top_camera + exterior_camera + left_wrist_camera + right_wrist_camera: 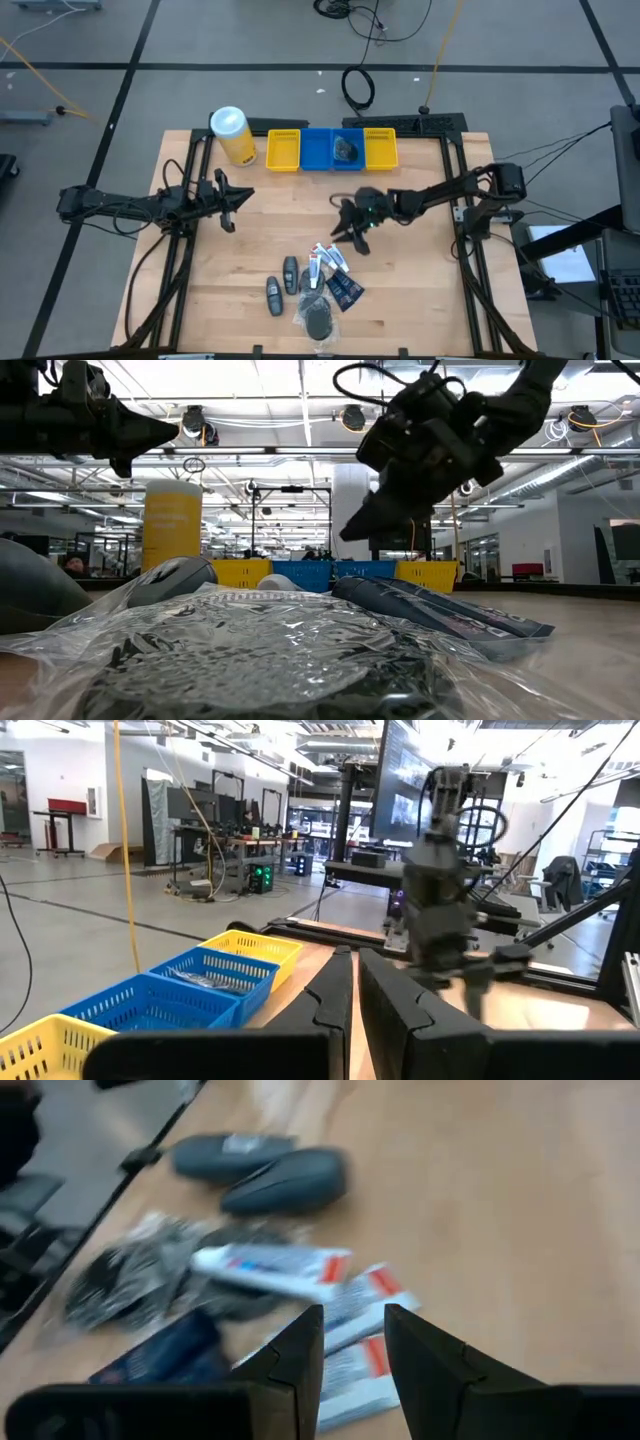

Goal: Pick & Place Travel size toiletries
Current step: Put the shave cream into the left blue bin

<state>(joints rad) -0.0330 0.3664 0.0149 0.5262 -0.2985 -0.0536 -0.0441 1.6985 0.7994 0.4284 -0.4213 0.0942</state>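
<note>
The travel size toiletries lie in a loose pile on the wooden table near its front edge. They are white tubes with red markings (325, 262) (270, 1270), two dark grey oval bottles (282, 284) (285, 1180), a dark sachet (343, 290) and black puffs in clear plastic (318, 318) (260, 660). My right gripper (352, 232) (355, 1330) hovers open above the table just beyond the tubes, tilted down toward them, with nothing between its fingers. My left gripper (232, 205) (355, 1010) waits shut above the table's left part.
At the far edge stand a yellow bin (283, 149), two blue bins, the right one with a dark item in it, and another yellow bin (381, 148). A tall yellow canister (232, 135) with a white lid stands left of them. Bare wood lies between bins and pile.
</note>
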